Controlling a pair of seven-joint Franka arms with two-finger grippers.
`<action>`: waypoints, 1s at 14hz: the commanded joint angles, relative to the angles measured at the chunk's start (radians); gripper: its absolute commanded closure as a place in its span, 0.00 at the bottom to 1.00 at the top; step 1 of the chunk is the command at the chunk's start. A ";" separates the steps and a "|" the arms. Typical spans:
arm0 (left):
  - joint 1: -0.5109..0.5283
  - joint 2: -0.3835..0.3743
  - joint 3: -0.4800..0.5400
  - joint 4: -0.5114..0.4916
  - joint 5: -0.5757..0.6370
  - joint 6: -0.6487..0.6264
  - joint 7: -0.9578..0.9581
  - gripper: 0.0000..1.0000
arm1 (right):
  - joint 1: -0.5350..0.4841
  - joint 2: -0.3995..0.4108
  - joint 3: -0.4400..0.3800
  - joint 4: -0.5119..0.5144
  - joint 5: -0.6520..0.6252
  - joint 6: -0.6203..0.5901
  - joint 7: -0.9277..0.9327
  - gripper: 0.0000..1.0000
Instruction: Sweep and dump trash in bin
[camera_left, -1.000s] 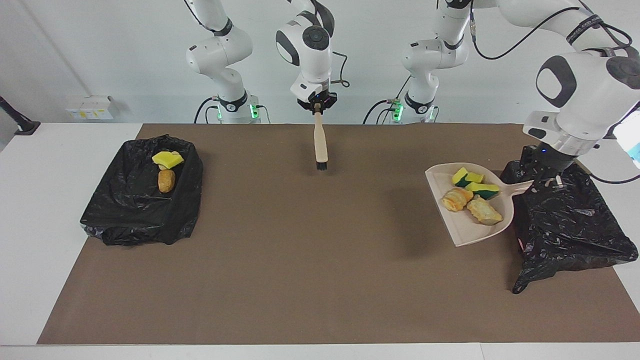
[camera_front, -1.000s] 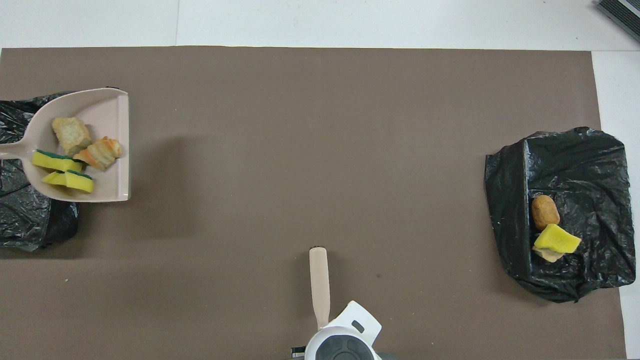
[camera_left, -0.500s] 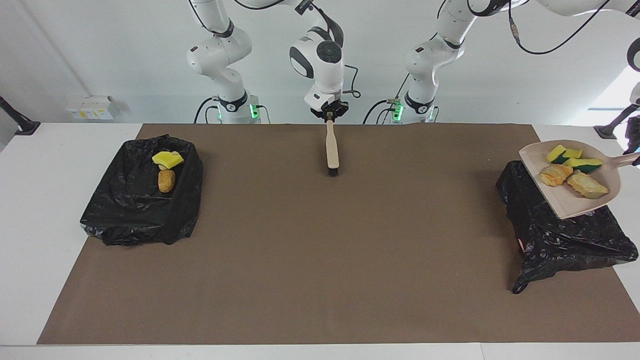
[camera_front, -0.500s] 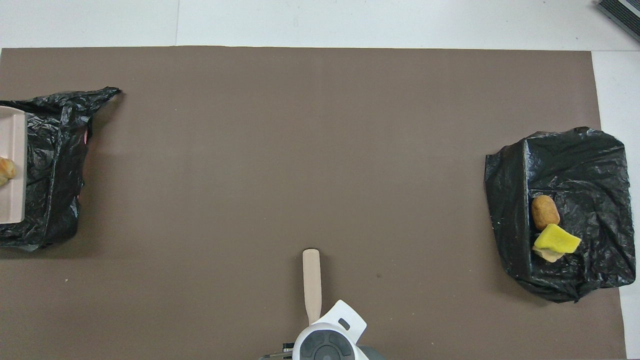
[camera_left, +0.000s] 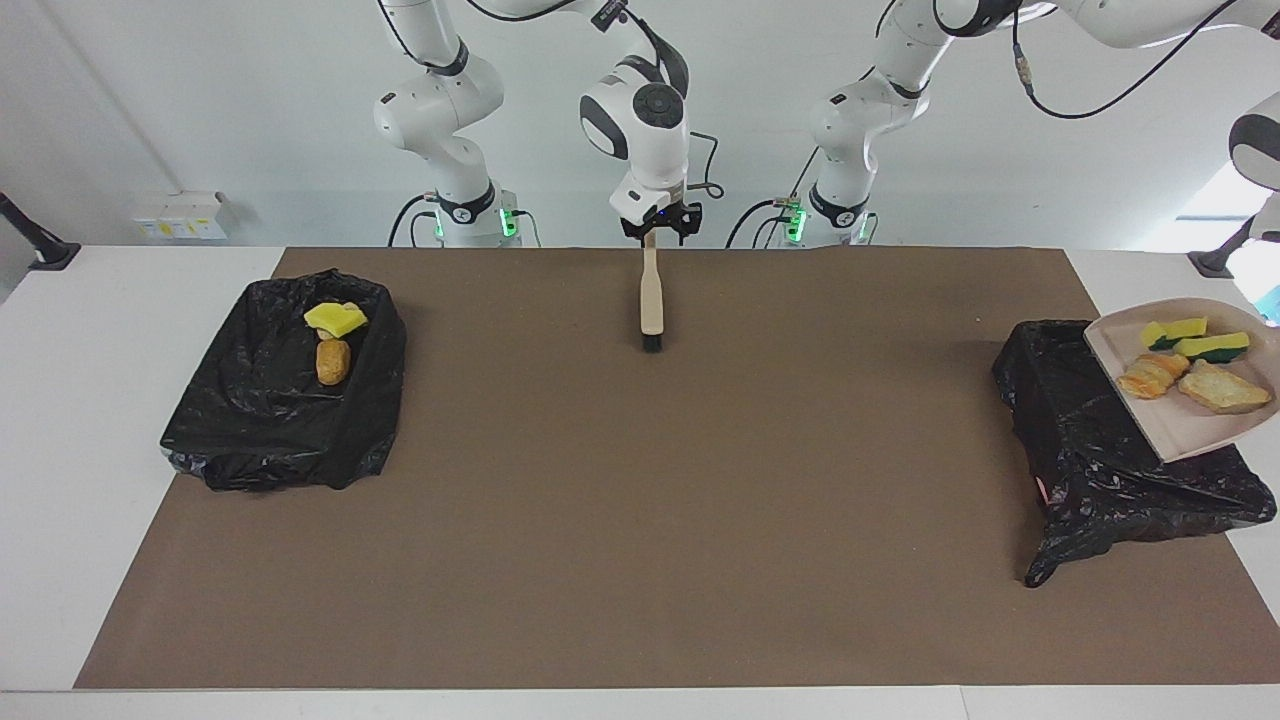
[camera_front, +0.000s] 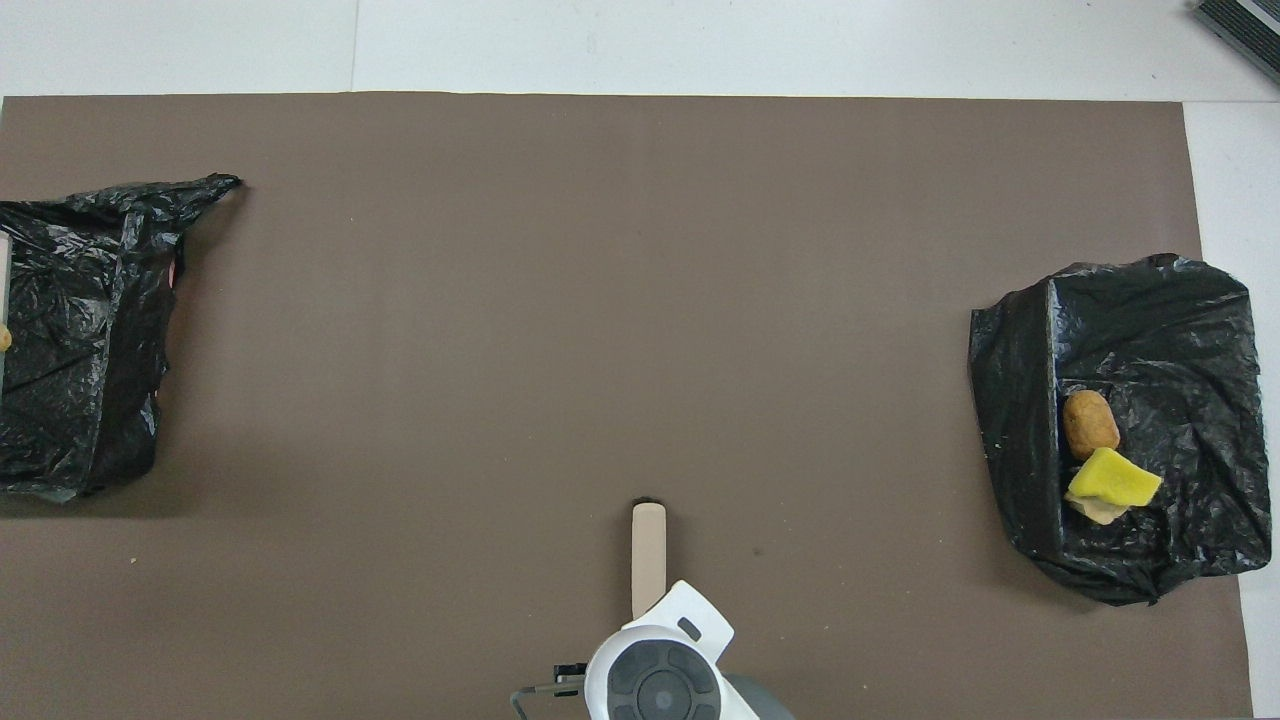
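While the right arm waits at the middle of the robots' edge of the table, the right gripper (camera_left: 655, 226) has its fingers opening at the end of a brush (camera_left: 650, 295) handle. The brush is roughly level below those fingers, with its dark bristles at the bottom over the brown mat (camera_left: 640, 520). I cannot tell whether the bristles touch the mat. From overhead the wrist covers the fingers, and only the pale handle (camera_front: 648, 558) pokes out from under it.

Well apart from those fingers, toward the left arm's end of the table, the beige dustpan (camera_left: 1190, 428) is up in the air, tilted over a bin (camera_left: 1090, 450) lined with a black bag. The trash (camera_left: 1185, 362) lies on the pan: two yellow-green sponge wedges and two tan bread-like lumps, bunched close together. The left gripper is out of sight past the edge of both views, so I cannot tell how its fingers stand. Only a white part of the left arm (camera_left: 1262, 145) shows above the pan.

Equally far from the right gripper's fingers, toward the right arm's end, sits a second black-lined bin (camera_left: 260, 430). It has a yellow sponge piece (camera_left: 335, 319) and a brown lump (camera_left: 333, 361) resting in it, just beside each other.
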 joint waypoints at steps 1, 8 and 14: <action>-0.053 -0.114 0.010 -0.173 0.188 0.071 -0.137 1.00 | -0.112 0.019 -0.001 0.107 -0.004 -0.010 0.007 0.00; -0.102 -0.177 0.010 -0.250 0.598 0.024 -0.250 1.00 | -0.329 0.018 -0.002 0.239 -0.140 -0.083 -0.008 0.00; -0.172 -0.220 -0.002 -0.241 0.612 -0.081 -0.253 1.00 | -0.562 0.005 -0.002 0.353 -0.140 -0.204 -0.192 0.00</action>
